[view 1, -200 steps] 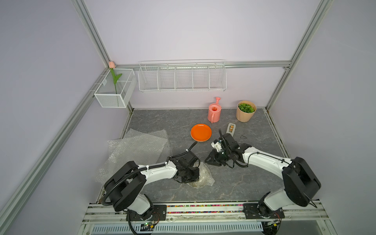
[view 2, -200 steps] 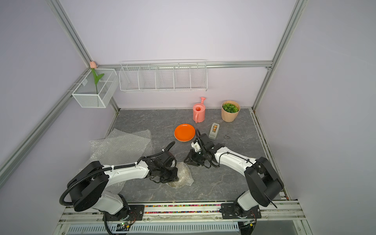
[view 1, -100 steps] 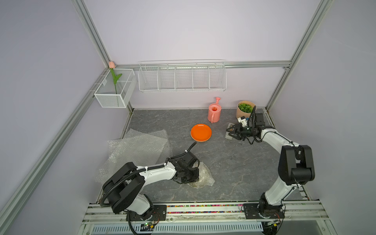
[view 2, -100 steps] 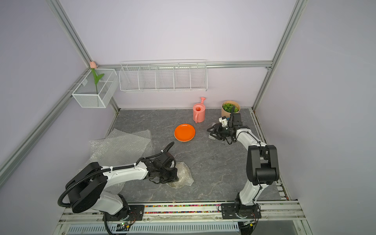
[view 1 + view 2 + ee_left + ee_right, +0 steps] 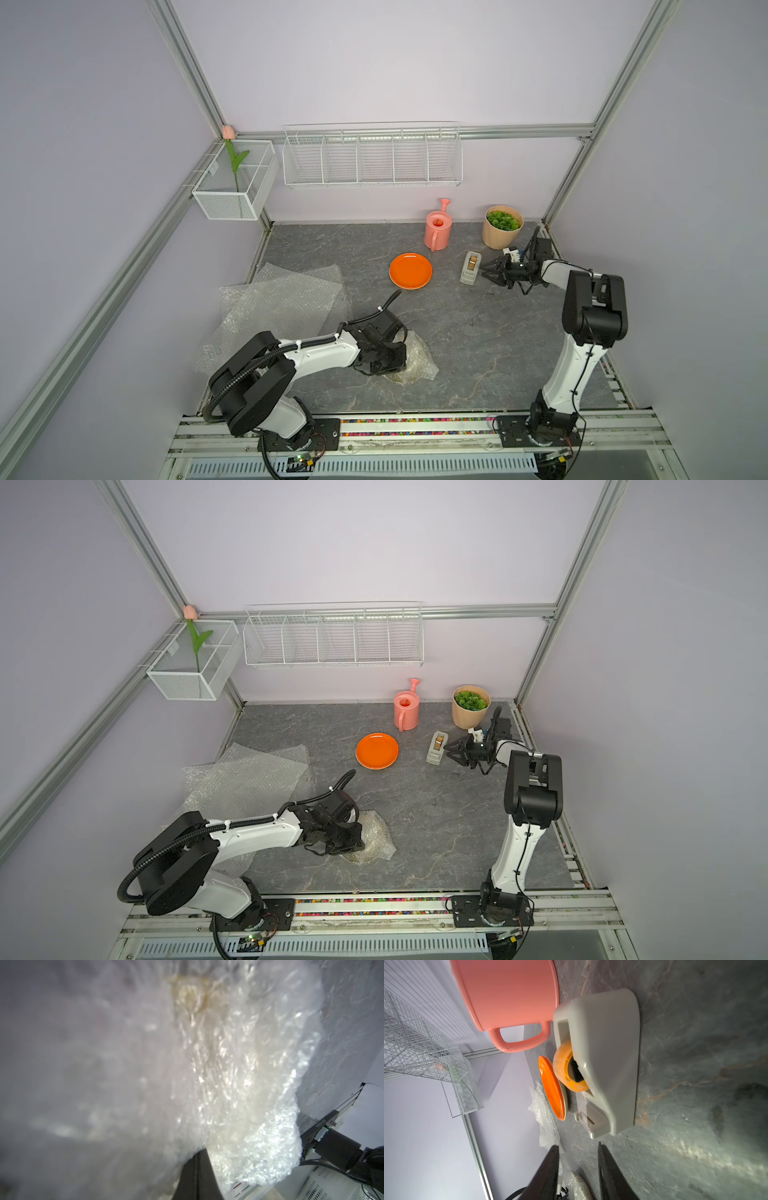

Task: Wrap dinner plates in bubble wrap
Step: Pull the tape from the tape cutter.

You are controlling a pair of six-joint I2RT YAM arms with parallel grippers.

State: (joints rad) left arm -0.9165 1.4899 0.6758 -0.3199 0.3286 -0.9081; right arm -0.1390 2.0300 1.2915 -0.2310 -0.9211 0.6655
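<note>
A bundle of bubble wrap lies at the front of the table, and something yellowish shows through it. My left gripper presses on this bundle, its fingers shut together, their tips hidden under the wrap. The orange dinner plate lies bare in the middle. Loose bubble wrap sheets are spread at the left. My right gripper stands open and empty, low over the table, just beside the tape dispenser.
A pink watering can and a potted plant stand at the back right, close to the dispenser. A wire rack and a mesh box with a tulip hang on the walls.
My right arm has swung from beside the bundle in the middle to the back right, ending at the tape dispenser with its jaws apart. The left arm has stayed on the bundle.
</note>
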